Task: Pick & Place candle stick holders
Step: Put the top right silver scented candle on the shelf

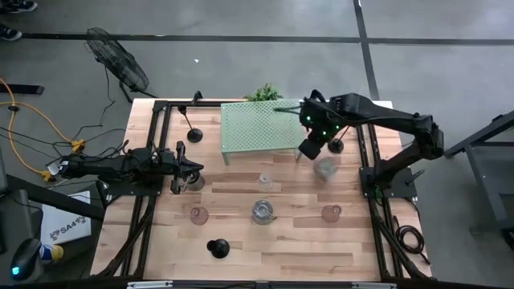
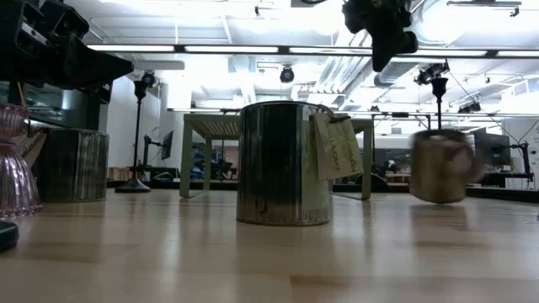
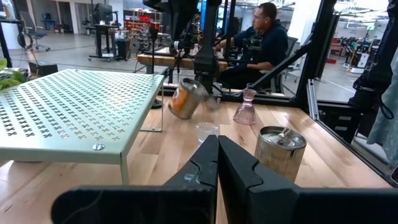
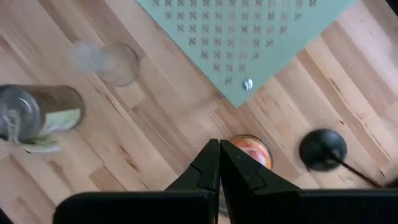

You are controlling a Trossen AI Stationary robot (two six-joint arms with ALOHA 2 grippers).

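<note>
We see right gripper (image 1: 310, 149) fingers closed, empty, above a blurred silver cup (image 1: 324, 168) tilted by the rack (image 1: 257, 128) corner; left gripper (image 1: 191, 168) closed, empty at table's left edge

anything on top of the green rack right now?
Nothing: the perforated green rack is bare on top in the high and left wrist views. The right arm crosses over its far right corner, covering that bit. Under its top is hidden from above.

My worktop (image 1: 241, 249): wooden | green perforated rack (image 1: 261, 127) at far edge | plant (image 1: 263, 93) behind it | floor fan (image 1: 118, 60) beyond
</note>
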